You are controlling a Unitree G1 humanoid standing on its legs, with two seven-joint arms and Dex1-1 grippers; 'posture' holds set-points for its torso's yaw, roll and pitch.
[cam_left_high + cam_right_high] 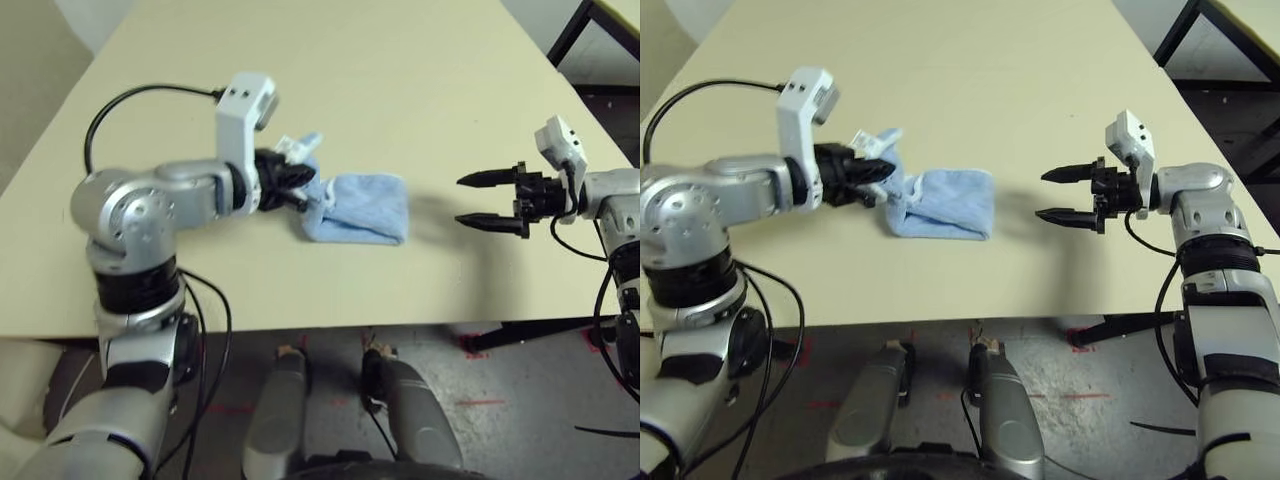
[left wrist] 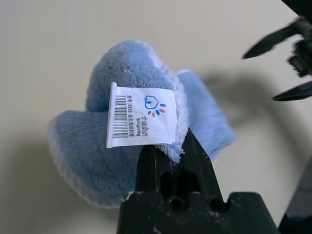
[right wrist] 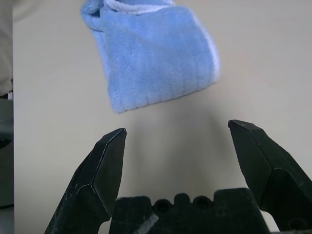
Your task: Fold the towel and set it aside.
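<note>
Left tool (image 1: 290, 183) was clamped on one end of the towel (image 1: 362, 208), at the edge with the white label (image 2: 141, 116), and held that end lifted off the worktop (image 1: 400, 80). The rest of the towel lay bunched on the worktop just past the left tool's tips, toward the right tool. Right tool (image 1: 1068, 200) hung apart from the towel's far end, fingers (image 3: 106, 165) spread wide, empty, aimed at it. Judgement: fold partly done, looked doubled over but untidy. Left: finish the fold, flatten, set aside.
</note>
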